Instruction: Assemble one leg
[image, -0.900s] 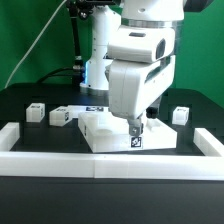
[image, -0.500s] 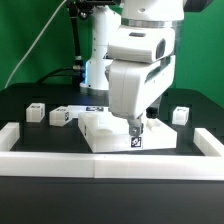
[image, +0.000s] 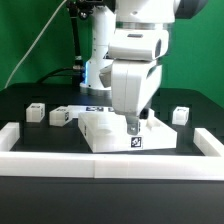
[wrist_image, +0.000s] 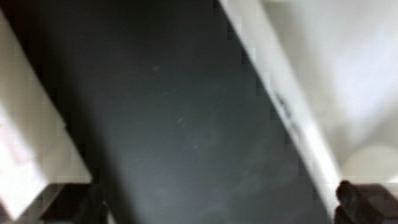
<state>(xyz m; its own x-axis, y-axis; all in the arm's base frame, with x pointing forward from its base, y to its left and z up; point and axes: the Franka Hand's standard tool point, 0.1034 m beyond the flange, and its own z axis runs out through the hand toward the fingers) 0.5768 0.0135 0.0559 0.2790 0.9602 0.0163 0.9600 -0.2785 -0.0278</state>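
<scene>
The wide white slab (image: 105, 130) lies just behind the front fence. My gripper (image: 133, 128) reaches down over the slab's half on the exterior view's right. A black-and-white tag (image: 137, 142) shows just below the fingers; I cannot tell whether it sits on the slab or on a leg. Three small white legs lie on the black table: two on the left (image: 36, 112) (image: 60, 117) and one on the right (image: 180, 115). In the blurred wrist view my gripper (wrist_image: 214, 203) has its fingertips (wrist_image: 63, 205) far apart, with only a dark surface between them.
A white fence (image: 110, 162) runs along the front and up both sides. The marker board (image: 95, 109) lies behind the slab, near the arm's base. White blurred edges flank the dark band in the wrist view.
The wrist has turned slightly, so the hand looks narrower in the exterior view. The slab and the loose legs have not moved.
</scene>
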